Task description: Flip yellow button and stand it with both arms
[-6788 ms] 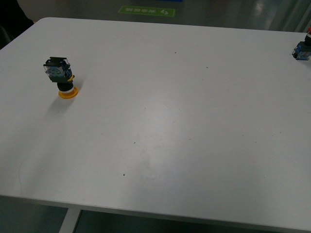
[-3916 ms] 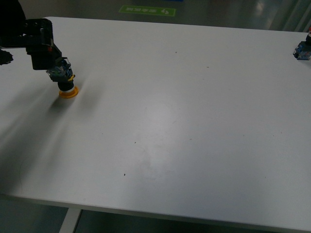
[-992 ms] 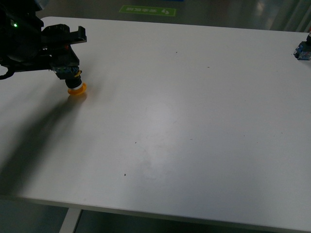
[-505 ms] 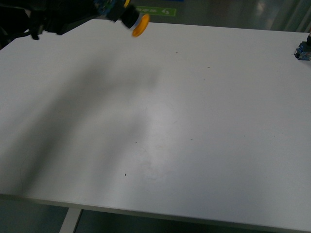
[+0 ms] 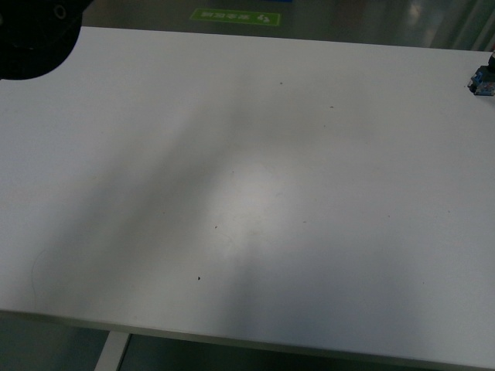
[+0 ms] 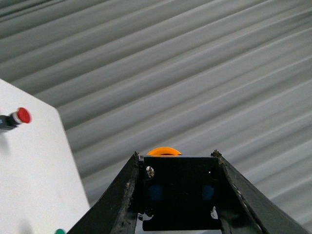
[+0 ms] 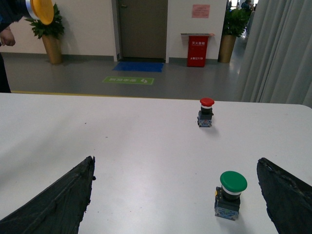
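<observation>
The yellow button (image 6: 164,151) is clamped in my left gripper (image 6: 176,156), which is shut on its black contact block; only a sliver of the orange cap shows past the block. That gripper is held high off the table. In the right wrist view the yellow button's cap (image 7: 40,10) shows in the air at the far left, above the table. In the front view the button is out of sight and only a part of the left arm (image 5: 31,31) shows at the top left corner. My right gripper (image 7: 175,195) is open above the table, with nothing between its fingers (image 7: 58,204).
A green-capped switch (image 7: 231,192) stands upright on the white table (image 7: 136,146) close to the right gripper's far finger. A red-capped switch (image 7: 206,111) stands further back; the red-capped switch (image 5: 483,77) sits at the front view's right border. A shadow crosses the table's middle.
The left gripper closed on the yellow button at the table's far left, lifted it up and tilted it. It has now risen out of the front view.
</observation>
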`<state>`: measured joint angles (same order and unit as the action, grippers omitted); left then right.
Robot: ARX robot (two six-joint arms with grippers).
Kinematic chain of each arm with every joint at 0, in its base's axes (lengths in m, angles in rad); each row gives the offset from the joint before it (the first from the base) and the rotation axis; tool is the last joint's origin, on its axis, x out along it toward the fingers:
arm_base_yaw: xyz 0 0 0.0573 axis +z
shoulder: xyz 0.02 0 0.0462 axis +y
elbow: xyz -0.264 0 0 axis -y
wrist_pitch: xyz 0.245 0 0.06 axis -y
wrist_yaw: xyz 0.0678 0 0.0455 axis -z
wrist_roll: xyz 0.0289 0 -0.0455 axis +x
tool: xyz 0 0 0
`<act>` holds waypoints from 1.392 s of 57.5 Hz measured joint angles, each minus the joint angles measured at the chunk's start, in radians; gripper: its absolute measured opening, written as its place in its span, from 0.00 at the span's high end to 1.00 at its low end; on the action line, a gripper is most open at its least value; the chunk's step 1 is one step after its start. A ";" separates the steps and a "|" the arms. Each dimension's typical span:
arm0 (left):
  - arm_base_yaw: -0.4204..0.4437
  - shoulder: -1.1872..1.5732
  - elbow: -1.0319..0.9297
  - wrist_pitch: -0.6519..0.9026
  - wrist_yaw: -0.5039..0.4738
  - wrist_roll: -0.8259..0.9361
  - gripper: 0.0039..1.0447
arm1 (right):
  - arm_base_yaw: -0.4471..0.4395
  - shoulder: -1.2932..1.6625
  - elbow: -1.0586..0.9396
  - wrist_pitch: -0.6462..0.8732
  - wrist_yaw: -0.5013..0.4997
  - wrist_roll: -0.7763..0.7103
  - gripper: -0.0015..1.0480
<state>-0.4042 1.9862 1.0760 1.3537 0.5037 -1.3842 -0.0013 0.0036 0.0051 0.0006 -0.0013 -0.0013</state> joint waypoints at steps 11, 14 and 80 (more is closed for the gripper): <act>-0.005 0.004 0.000 0.039 0.000 -0.033 0.66 | 0.000 0.000 0.000 0.000 0.000 0.000 0.07; -0.005 0.004 0.000 0.039 0.000 -0.034 0.66 | 0.000 0.000 0.000 0.000 0.000 0.000 0.07; -0.004 0.005 -0.001 0.040 -0.006 -0.070 0.66 | 0.114 0.327 0.066 0.228 -0.123 0.281 0.07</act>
<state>-0.4084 1.9911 1.0752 1.3933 0.4973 -1.4544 0.1127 0.3302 0.0711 0.2283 -0.1242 0.2794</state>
